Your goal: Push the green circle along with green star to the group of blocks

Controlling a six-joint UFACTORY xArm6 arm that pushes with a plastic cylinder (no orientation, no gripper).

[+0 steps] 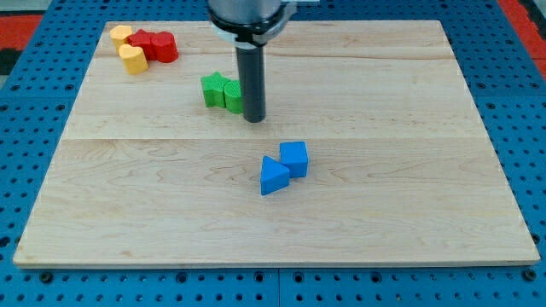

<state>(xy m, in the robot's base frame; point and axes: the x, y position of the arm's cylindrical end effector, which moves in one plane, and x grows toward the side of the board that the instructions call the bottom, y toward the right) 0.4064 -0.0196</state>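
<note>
A green star [213, 88] lies left of centre near the view's top, with a green circle [234, 95] touching its right side. My tip [254, 118] stands right against the green circle's right edge, and the rod hides part of that block. A group of blocks sits at the view's top left: two yellow blocks [121, 36] [132, 59] and two red blocks [142, 43] [164, 47], all close together. The green pair lies to the right of and below this group.
A blue cube [293, 159] and a blue triangle [273, 176] touch each other near the board's centre, below my tip. The wooden board [409, 170] rests on a blue perforated surface [520, 128].
</note>
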